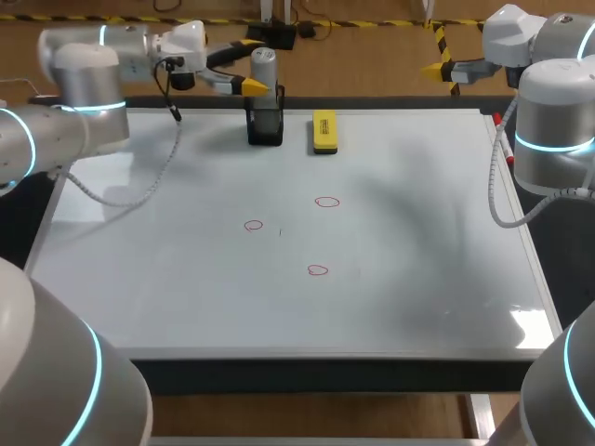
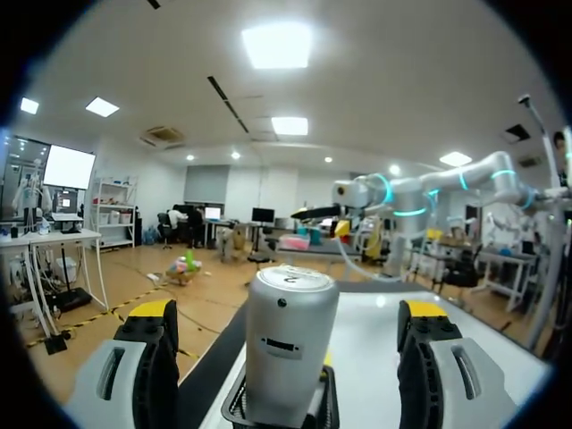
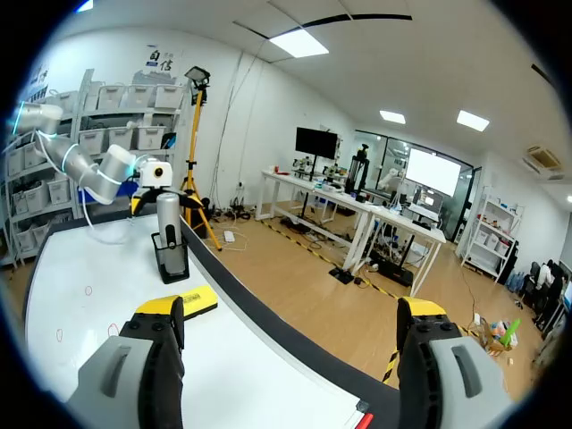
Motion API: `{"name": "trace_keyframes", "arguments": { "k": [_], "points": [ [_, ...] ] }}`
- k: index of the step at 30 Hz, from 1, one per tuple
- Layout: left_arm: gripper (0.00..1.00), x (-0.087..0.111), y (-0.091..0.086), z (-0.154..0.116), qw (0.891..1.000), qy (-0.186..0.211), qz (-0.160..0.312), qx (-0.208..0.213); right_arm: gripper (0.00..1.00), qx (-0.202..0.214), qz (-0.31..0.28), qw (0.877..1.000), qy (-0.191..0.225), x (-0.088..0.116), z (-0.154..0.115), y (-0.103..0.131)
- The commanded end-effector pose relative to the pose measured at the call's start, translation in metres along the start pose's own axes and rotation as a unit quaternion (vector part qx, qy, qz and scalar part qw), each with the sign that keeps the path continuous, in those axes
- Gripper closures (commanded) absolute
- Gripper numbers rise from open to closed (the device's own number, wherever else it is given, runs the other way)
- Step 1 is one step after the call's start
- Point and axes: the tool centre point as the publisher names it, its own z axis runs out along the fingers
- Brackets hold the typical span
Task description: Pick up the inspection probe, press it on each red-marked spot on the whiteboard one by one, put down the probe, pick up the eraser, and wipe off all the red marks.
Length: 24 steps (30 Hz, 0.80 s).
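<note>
The grey cylindrical probe [image 1: 264, 70] stands upright in a black holder [image 1: 265, 125] at the whiteboard's far edge. My left gripper [image 1: 254, 65] is open around the probe's top. In the left wrist view the probe [image 2: 290, 344] stands between the fingers [image 2: 147, 357], with a gap on each side. The yellow eraser [image 1: 324, 131] lies just right of the holder. Three red marks sit mid-board: one on the left [image 1: 254, 225], one further back on the right [image 1: 327, 202], one nearer [image 1: 318, 270]. My right gripper [image 3: 290, 308] is open and empty, raised beyond the board's far right corner [image 1: 444, 65].
The whiteboard [image 1: 167, 297] covers nearly the whole table. A small red item [image 1: 502, 139] lies along its right rim beside my right arm. From the right wrist view the probe [image 3: 168, 223], eraser [image 3: 192, 304] and my left gripper [image 3: 152, 174] are seen on the left side.
</note>
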Motion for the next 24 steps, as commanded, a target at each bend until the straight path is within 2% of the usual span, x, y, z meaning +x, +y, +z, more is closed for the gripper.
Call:
{"name": "trace_keyframes", "arguments": {
  "k": [1, 19, 20, 21, 23, 24],
  "points": [
    [0.0, 0.0001, 0.0026, 0.0098, 1.0, -0.003, 0.001, 0.002, 0.0, 0.001, 0.0, 1.0, 0.001, -0.0004, 0.0002, 0.0001],
    [0.0, -0.0036, 0.0083, 0.0147, 1.0, 0.003, 0.003, 0.0, 0.0, 0.001, 0.0, 1.0, 0.001, -0.0004, 0.0002, 0.0001],
    [0.06, -0.0038, 0.0088, 0.0144, 1.0, 0.006, 0.004, -0.001, 0.0, 0.001, 0.0, 1.0, 0.001, -0.0004, 0.0002, 0.0001],
    [0.18, -0.0039, 0.0092, 0.0143, 1.0, 0.007, 0.004, -0.003, 0.0, 0.001, 0.0, 1.0, 0.001, -0.0004, 0.0002, 0.0001],
    [0.53, -0.0045, 0.0099, 0.0141, 1.0, 0.009, 0.004, -0.004, 0.0, 0.001, 0.0, 1.0, 0.001, -0.0004, 0.0002, 0.0001],
    [0.62, -0.0048, 0.0102, 0.0141, 1.0, 0.01, 0.004, -0.005, 0.0, 0.001, 0.0, 1.0, 0.001, -0.0004, 0.0002, 0.0001]
  ]
}}
